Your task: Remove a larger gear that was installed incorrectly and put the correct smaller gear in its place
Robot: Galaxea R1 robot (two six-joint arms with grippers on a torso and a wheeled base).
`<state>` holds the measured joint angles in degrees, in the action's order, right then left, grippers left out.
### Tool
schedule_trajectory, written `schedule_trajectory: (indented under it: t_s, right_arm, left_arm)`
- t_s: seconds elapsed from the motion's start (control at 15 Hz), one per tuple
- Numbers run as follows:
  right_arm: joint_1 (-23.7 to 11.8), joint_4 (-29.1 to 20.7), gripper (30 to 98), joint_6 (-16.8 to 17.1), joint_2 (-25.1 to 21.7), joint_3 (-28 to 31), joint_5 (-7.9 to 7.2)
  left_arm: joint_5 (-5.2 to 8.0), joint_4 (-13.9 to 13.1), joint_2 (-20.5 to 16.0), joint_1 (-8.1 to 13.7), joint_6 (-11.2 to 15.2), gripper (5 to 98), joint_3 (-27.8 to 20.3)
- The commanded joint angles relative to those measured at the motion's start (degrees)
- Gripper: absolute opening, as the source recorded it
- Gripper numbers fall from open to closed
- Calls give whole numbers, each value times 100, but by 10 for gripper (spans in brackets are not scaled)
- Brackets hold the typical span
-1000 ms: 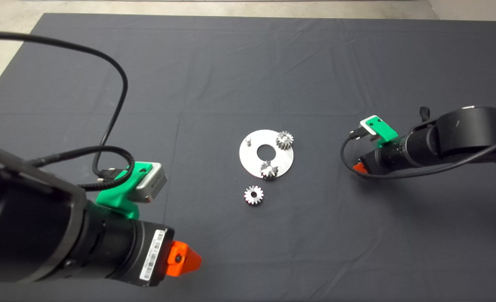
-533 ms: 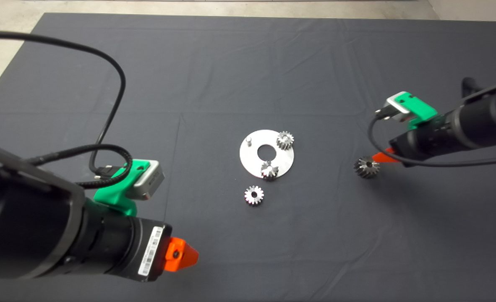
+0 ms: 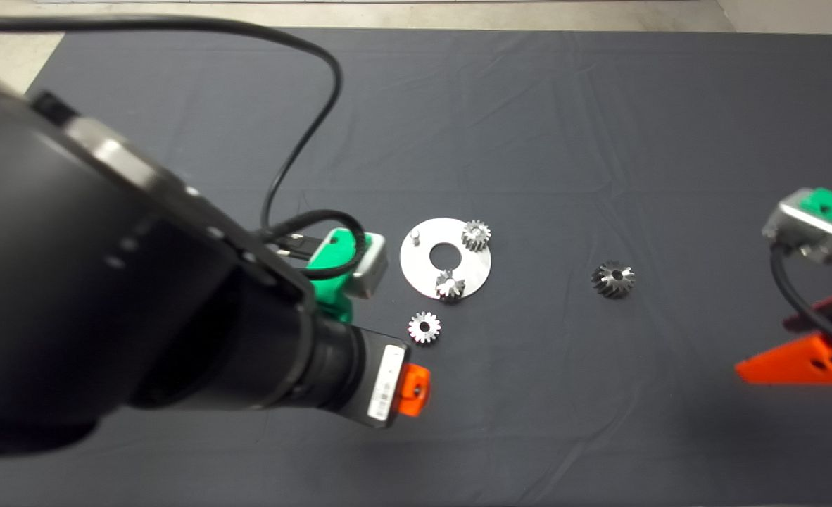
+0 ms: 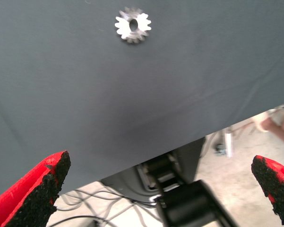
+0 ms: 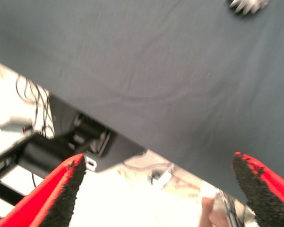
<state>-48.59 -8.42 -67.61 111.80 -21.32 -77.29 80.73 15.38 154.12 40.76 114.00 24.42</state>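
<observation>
The dark grey larger gear lies alone on the mat, right of the round silver plate. Two small silver gears sit on the plate, and one peg on it stands bare. A loose smaller gear lies on the mat just in front of the plate. My left gripper hovers close to it on the near side, open and holding nothing. Open and bare too, my right gripper is at the lower right edge, well away from the larger gear.
The dark mat covers the table, with pale floor beyond its far edge. My bulky left arm and its cable cover the left half of the head view. Both wrist views show the mat's near edge with cables and floor below.
The right gripper left the larger gear on the mat and drew back to the lower right edge. The left arm swung right, closing on the loose smaller gear.
</observation>
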Motion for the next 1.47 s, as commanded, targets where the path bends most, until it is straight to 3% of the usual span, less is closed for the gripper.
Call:
schedule_trajectory:
  t_s: [0.0,0.13,0.33,0.4,0.47,0.53,0.93,1.0,1.2,1.4]
  right_arm:
    - [-125,-140,825,-25,-48,7,10]
    - [-130,-133,825,-25,-75,-2,-14]
    - [-257,-133,878,-16,-66,-11,-23]
    - [-257,-133,878,-7,-27,-11,-23]
    - [-257,-133,913,-16,-49,-20,-23]
    - [-257,-133,924,-25,-75,-14,-23]
    - [-441,-133,923,-25,-66,-20,-23]
    - [-441,-133,923,-25,-66,-20,-23]
    - [-441,-133,923,-25,-66,-20,-23]
    - [-444,-133,923,-25,-75,-20,-23]
  left_arm:
    - [147,657,328,-436,346,983,53]
    - [212,897,402,-788,448,983,79]
    - [582,1299,561,-1533,439,983,246]
    - [774,1466,675,-1701,430,983,276]
    - [1066,1521,795,-1792,439,983,365]
    - [1205,1512,858,-1808,448,983,439]
    - [1305,1512,915,-1868,395,983,1095]
    - [1323,1518,909,-1905,279,983,1209]
    - [1323,1538,915,-2186,-425,983,1737]
    - [1332,1580,836,-2213,-906,983,1828]
